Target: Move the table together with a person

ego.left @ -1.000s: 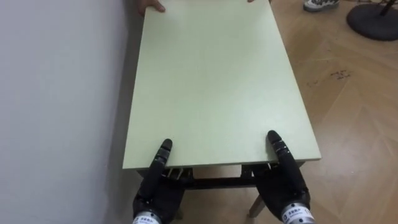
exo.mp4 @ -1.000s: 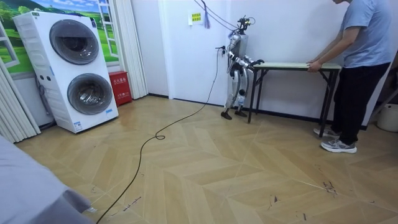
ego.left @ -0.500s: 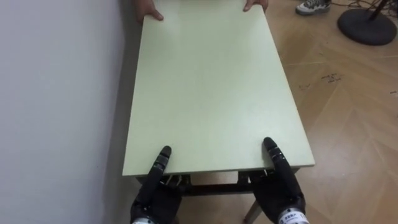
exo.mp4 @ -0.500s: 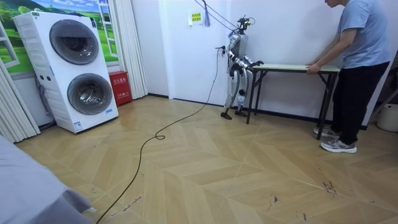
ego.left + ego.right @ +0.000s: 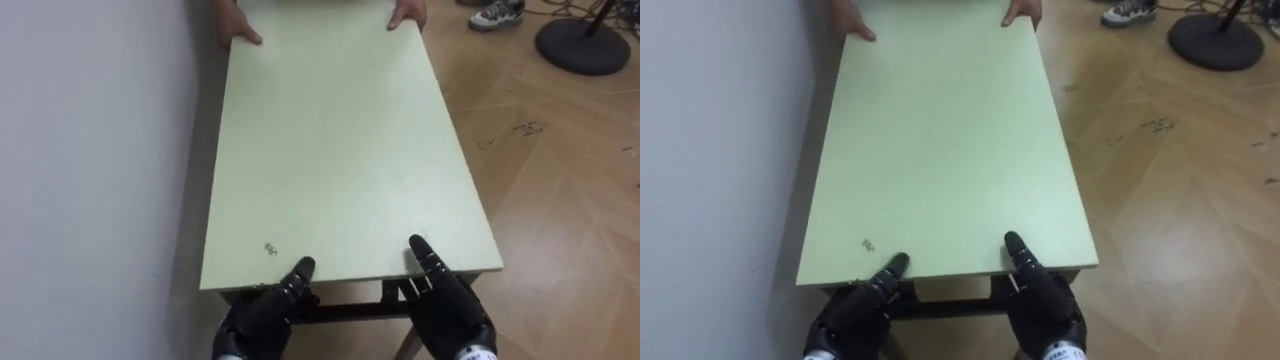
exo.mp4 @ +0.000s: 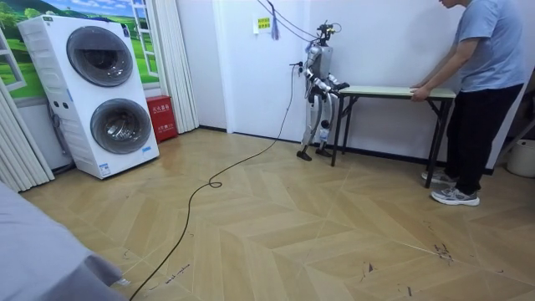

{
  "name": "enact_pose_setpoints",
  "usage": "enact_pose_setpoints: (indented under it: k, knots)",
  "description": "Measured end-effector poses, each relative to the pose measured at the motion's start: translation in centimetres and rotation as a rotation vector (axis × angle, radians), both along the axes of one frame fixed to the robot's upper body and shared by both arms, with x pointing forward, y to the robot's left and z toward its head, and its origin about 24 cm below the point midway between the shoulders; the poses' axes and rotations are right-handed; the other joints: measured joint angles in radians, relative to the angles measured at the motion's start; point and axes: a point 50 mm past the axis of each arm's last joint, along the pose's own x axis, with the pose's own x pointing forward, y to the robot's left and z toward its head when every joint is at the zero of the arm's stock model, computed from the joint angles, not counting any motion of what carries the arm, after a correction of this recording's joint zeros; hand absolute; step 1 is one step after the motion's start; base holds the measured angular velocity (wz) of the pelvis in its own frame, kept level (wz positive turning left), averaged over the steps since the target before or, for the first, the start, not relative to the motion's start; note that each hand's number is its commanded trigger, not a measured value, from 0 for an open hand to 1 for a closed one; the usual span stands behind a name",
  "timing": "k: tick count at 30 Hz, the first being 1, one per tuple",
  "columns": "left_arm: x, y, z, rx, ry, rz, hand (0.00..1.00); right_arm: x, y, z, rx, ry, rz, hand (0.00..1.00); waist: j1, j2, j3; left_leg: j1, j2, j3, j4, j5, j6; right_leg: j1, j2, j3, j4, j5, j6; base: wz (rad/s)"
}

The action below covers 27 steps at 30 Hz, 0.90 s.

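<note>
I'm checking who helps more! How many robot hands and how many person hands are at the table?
Robot hands: 2, the left hand and right hand at the near end of the table.
Person's hands: 2, one hand and another hand at the far end.
Total: 4

pale green rectangular table point(image 5: 335, 150), dark metal legs, long side against white wall, on wooden floor

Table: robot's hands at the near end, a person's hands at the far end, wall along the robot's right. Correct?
No: the wall runs along the table on the robot's left, as the left eye view shows. The rest is right.
</note>
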Motion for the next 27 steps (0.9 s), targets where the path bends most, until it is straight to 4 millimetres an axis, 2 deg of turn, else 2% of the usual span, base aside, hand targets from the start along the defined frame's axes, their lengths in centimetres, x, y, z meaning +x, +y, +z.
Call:
enact_pose_setpoints:
  k: [2,8,11,20,24,27]
  knots:
    - [-0.1,0.0,0.0,0.015,-0.009,-0.039,0.00,-0.1,0.2,0.0,-0.011,-0.006,0.033,0.00,-0.001,0.003,-0.0022,0.008,0.001,-0.003,-0.004,0.002,-0.003,0.006,0.003,0.000,-0.006,0.000,0.000,-0.18]
    - [-0.4,0.6,-0.4,0.020,0.002,-0.095,0.00,0.1,0.8,0.4,0.017,-0.079,0.093,0.00,-0.034,0.016,-0.0111,0.013,0.015,0.005,0.003,0.004,-0.015,0.028,0.022,-0.003,-0.039,0.004,-0.009,-0.02]
    - [-0.5,0.6,-0.5,0.022,0.009,-0.120,0.00,0.1,0.9,0.4,0.023,-0.079,0.107,0.00,-0.040,0.018,-0.0116,0.013,0.019,0.009,0.003,0.004,-0.016,0.033,0.023,-0.003,-0.051,0.003,-0.007,0.00]
    - [-0.3,1.1,-0.7,0.056,0.010,-0.153,0.00,0.1,0.8,0.6,0.035,-0.114,0.137,0.00,-0.043,0.013,-0.0028,0.014,0.016,0.010,-0.010,0.000,-0.015,0.036,0.021,-0.001,-0.069,0.003,-0.007,0.00]
    - [-0.4,1.3,-0.9,0.127,0.004,-0.199,0.00,0.0,1.0,0.6,0.009,-0.126,0.176,0.00,-0.045,-0.002,0.0071,0.013,0.016,0.017,-0.011,-0.001,-0.012,0.042,0.021,-0.003,-0.085,0.004,-0.007,0.00]
    - [-0.5,1.3,-1.1,0.173,0.005,-0.235,0.00,-0.2,1.0,0.5,-0.005,-0.137,0.201,0.00,-0.051,-0.004,0.0068,0.012,0.015,0.018,-0.008,-0.009,-0.010,0.044,0.020,-0.003,-0.088,0.005,-0.007,-0.01]
